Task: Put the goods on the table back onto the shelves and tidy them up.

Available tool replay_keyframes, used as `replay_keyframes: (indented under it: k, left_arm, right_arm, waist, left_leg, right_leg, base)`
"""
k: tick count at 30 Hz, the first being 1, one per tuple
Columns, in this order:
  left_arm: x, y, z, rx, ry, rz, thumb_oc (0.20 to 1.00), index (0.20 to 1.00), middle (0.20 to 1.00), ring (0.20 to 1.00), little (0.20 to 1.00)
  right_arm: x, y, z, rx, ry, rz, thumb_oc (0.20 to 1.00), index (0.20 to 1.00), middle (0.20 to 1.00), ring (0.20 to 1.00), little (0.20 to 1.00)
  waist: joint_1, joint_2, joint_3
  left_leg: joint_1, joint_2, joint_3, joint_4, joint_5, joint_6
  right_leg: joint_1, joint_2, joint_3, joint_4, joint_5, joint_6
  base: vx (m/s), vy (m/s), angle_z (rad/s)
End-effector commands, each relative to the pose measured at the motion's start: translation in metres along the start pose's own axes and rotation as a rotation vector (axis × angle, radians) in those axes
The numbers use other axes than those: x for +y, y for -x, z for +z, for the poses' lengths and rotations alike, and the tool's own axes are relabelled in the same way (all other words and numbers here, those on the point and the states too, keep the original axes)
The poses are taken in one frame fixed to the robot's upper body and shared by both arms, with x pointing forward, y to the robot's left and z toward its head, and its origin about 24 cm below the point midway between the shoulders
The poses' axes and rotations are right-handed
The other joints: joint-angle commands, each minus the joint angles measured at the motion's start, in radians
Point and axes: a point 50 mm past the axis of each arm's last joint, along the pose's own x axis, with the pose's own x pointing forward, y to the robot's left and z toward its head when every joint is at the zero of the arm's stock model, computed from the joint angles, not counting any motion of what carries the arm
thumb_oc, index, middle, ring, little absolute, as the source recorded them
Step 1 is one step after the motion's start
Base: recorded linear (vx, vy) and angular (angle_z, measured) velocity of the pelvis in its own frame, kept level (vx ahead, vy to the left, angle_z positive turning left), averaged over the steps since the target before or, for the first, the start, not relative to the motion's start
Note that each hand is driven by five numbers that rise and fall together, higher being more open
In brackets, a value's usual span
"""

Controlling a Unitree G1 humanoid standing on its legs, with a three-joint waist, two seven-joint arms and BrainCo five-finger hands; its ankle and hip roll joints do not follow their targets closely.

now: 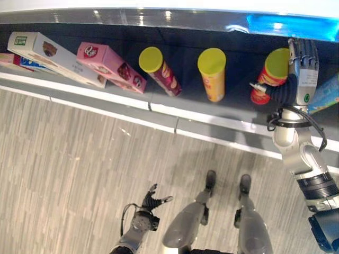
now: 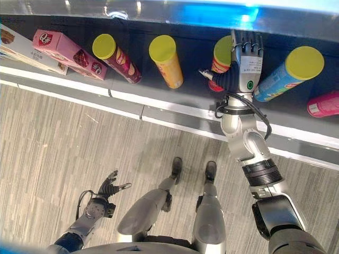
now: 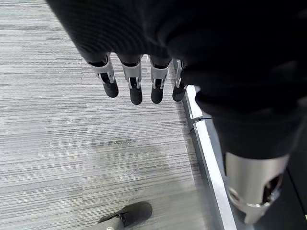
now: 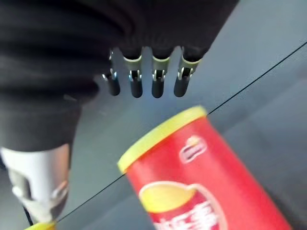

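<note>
The left hand [image 1: 152, 201] was held low over the floor [image 1: 69, 153], fingers spread and empty. On the shelf [image 1: 175, 108] were seen boxes – a white box [image 1: 50, 55] and a pink box [image 1: 111, 66] – then a maroon can [image 1: 160, 71], an orange can [image 1: 213, 74] and a red can [image 1: 271, 74]. The right hand [image 2: 244, 61] was set beside the red can – fingers straight, not clamped.

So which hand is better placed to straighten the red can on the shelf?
Right. The right hand is up at the shelf beside the red can, fingers straight and open. The left hand hangs low over the floor, away from the goods.
</note>
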Motion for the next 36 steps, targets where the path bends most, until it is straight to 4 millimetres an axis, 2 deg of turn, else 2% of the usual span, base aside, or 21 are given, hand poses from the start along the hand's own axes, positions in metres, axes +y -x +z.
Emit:
replay_keyframes:
  k: [1,6,8,11,12,17,21,22,23,24,26,27,29,30,36]
  left_arm:
    - [0.007,0.006,-0.019,0.068,-0.04,0.024,1.0,1.0,1.0,1.0,1.0]
    - [0.018,0.01,-0.038,0.157,-0.05,0.042,1.0,1.0,1.0,1.0,1.0]
    - [0.028,0.012,-0.048,0.201,-0.06,0.054,1.0,1.0,1.0,1.0,1.0]
    - [0.031,0.014,-0.052,0.22,-0.064,0.053,1.0,1.0,1.0,1.0,1.0]
    - [0.034,0.015,-0.059,0.255,-0.062,0.056,1.0,1.0,1.0,1.0,1.0]
    - [0.04,0.018,-0.069,0.313,-0.026,0.05,1.0,1.0,1.0,1.0,1.0]
    - [0.041,0.02,-0.074,0.331,-0.006,0.014,1.0,1.0,1.0,1.0,1.0]
    - [0.041,0.02,-0.074,0.331,-0.006,0.014,1.0,1.0,1.0,1.0,1.0]
    - [0.041,0.02,-0.075,0.334,-0.017,-0.002,1.0,1.0,1.0,1.0,1.0]
    - [0.041,0.02,-0.075,0.334,-0.017,-0.002,1.0,1.0,1.0,1.0,1.0]
    - [0.037,0.019,-0.073,0.326,-0.003,-0.022,1.0,1.0,1.0,1.0,1.0]
    - [0.037,0.019,-0.072,0.325,0.005,-0.026,1.0,1.0,1.0,1.0,1.0]
    - [0.038,0.019,-0.073,0.329,0.008,-0.03,1.0,1.0,1.0,1.0,1.0]
    - [0.038,0.02,-0.074,0.333,0.007,-0.036,1.0,1.0,1.0,1.0,1.0]
    - [0.043,0.02,-0.076,0.348,0.014,-0.018,1.0,1.0,1.0,1.0,1.0]
  right_arm:
    - [-0.016,-0.006,0.013,-0.067,-0.091,-0.048,1.0,1.0,1.0,1.0,1.0]
    - [-0.012,0.023,0.012,-0.065,-0.253,0.242,1.0,1.0,1.0,1.0,1.0]
    - [-0.011,0.047,0.006,-0.023,-0.385,0.459,1.0,1.0,1.0,1.0,1.0]
    - [-0.014,0.055,0.004,0.007,-0.452,0.512,1.0,1.0,1.0,1.0,1.0]
    - [-0.015,0.073,0.0,0.07,-0.569,0.623,1.0,1.0,1.0,1.0,1.0]
    - [-0.015,0.115,-0.009,0.267,-0.897,0.869,1.0,1.0,1.0,1.0,1.0]
    - [-0.01,0.157,-0.036,0.463,-0.896,1.113,1.0,1.0,1.0,1.0,1.0]
    - [-0.01,0.157,-0.036,0.463,-0.896,1.113,1.0,1.0,1.0,1.0,1.0]
    - [-0.011,0.188,-0.052,0.623,-0.871,1.207,1.0,1.0,1.0,1.0,1.0]
    - [-0.011,0.188,-0.052,0.623,-0.871,1.207,1.0,1.0,1.0,1.0,1.0]
    - [-0.007,0.216,-0.069,0.761,-0.805,1.228,1.0,1.0,1.0,1.0,1.0]
    - [-0.005,0.248,-0.077,0.925,-0.786,1.235,1.0,1.0,1.0,1.0,1.0]
    - [-0.006,0.277,-0.082,1.046,-0.745,1.253,1.0,1.0,1.0,1.0,1.0]
    - [-0.005,0.307,-0.086,1.18,-0.693,1.259,1.0,1.0,1.0,1.0,1.0]
    - [0.0,0.362,-0.079,1.461,-0.621,1.178,1.0,1.0,1.0,1.0,1.0]
  waist:
    - [-0.004,-0.092,-0.068]
    - [-0.018,-0.151,-0.127]
    - [-0.029,-0.187,-0.163]
    - [-0.033,-0.198,-0.174]
    - [-0.041,-0.215,-0.197]
    - [-0.065,-0.251,-0.245]
    - [-0.07,-0.267,-0.276]
    - [-0.07,-0.267,-0.276]
    - [-0.075,-0.271,-0.287]
    - [-0.075,-0.271,-0.288]
    - [-0.079,-0.274,-0.294]
    - [-0.084,-0.273,-0.302]
    - [-0.086,-0.274,-0.308]
    - [-0.089,-0.274,-0.314]
    - [-0.092,-0.27,-0.327]
  left_leg:
    - [-0.042,0.153,0.089,0.172,-0.169,-0.075]
    - [0.017,0.168,0.105,0.149,-0.176,-0.074]
    - [0.054,0.174,0.114,0.135,-0.178,-0.075]
    - [0.07,0.176,0.118,0.128,-0.179,-0.075]
    - [0.093,0.18,0.129,0.126,-0.184,-0.077]
    - [0.137,0.189,0.153,0.13,-0.201,-0.081]
    - [0.17,0.195,0.171,0.125,-0.211,-0.084]
    - [0.17,0.195,0.171,0.125,-0.211,-0.084]
    - [0.182,0.196,0.175,0.124,-0.215,-0.086]
    - [0.181,0.196,0.175,0.124,-0.215,-0.086]
    - [0.189,0.196,0.177,0.125,-0.217,-0.086]
    - [0.197,0.196,0.18,0.127,-0.222,-0.085]
    - [0.206,0.197,0.182,0.126,-0.226,-0.085]
    - [0.214,0.197,0.184,0.127,-0.229,-0.084]
    - [0.228,0.2,0.187,0.126,-0.234,-0.079]
  right_leg:
    - [-0.022,-0.125,0.031,0.122,-0.133,0.092]
    - [0.033,-0.122,0.015,0.109,-0.13,0.095]
    - [0.065,-0.12,0.001,0.108,-0.131,0.099]
    - [0.077,-0.12,-0.002,0.11,-0.134,0.1]
    - [0.101,-0.119,-0.01,0.113,-0.141,0.102]
    - [0.126,-0.117,0.0,0.127,-0.152,0.104]
    - [0.139,-0.119,0.007,0.135,-0.155,0.105]
    - [0.139,-0.119,0.007,0.135,-0.155,0.105]
    - [0.146,-0.121,0.007,0.141,-0.16,0.105]
    - [0.146,-0.121,0.007,0.141,-0.16,0.105]
    - [0.149,-0.124,0.01,0.147,-0.161,0.105]
    - [0.151,-0.123,0.011,0.154,-0.165,0.103]
    - [0.156,-0.123,0.013,0.158,-0.168,0.103]
    - [0.161,-0.123,0.013,0.161,-0.17,0.102]
    - [0.166,-0.118,0.02,0.165,-0.178,0.099]
  base:
    - [0.05,0.011,-0.12]
    - [0.08,0.003,-0.04]
    - [0.11,0.001,-0.1]
    - [0.08,0.013,0.04]
    - [0.1,0.026,-0.01]
    - [0.09,0.025,-0.05]
    - [0.07,0.007,-0.19]
    - [0.07,-0.004,-0.12]
    - [0.05,-0.005,-0.05]
    - [0.06,-0.008,-0.05]
    - [0.04,-0.008,-0.03]
    - [0.06,-0.019,-0.08]
    - [0.07,-0.036,-0.14]
    - [0.06,-0.041,-0.1]
    - [0.02,-0.018,-0.02]
